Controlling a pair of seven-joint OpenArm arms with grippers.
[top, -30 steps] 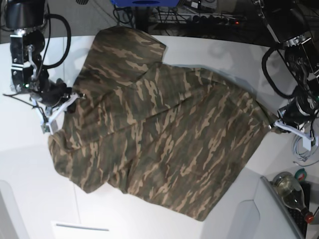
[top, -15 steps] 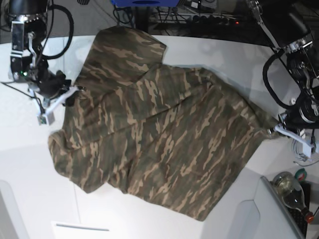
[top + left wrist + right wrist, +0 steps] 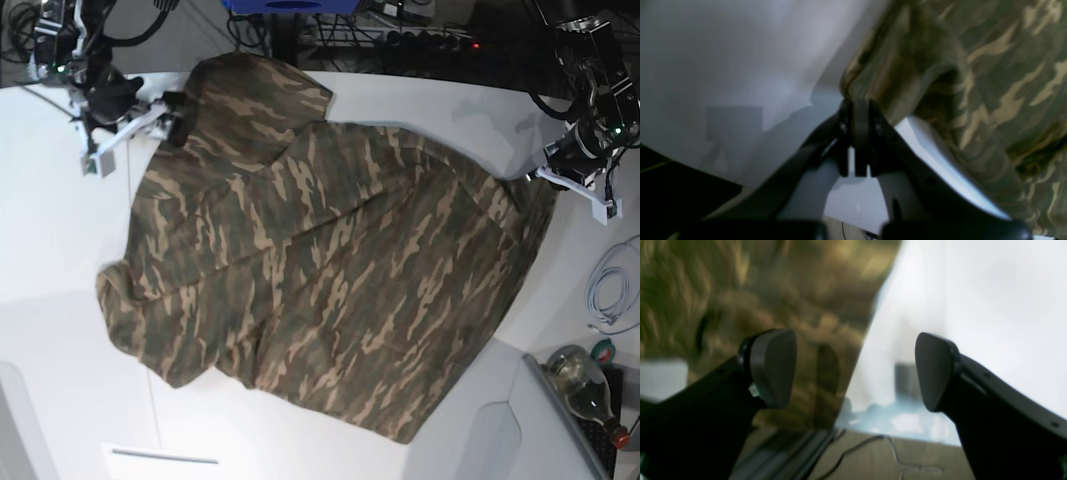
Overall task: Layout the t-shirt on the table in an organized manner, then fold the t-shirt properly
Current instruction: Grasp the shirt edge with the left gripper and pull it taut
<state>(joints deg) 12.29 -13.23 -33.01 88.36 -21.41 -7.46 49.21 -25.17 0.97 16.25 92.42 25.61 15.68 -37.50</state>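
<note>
Step in hand: layout. In the base view, the right gripper (image 3: 128,133) stands at the left, jaws apart and empty, beside the t-shirt (image 3: 320,260) spread rumpled on the bench (image 3: 50,250). At the right, the left gripper (image 3: 560,178) is clamped on the shirt's edge. Next move, as judged: re-grasp and pull flat. Only the left wrist view shows the pinch.
</note>
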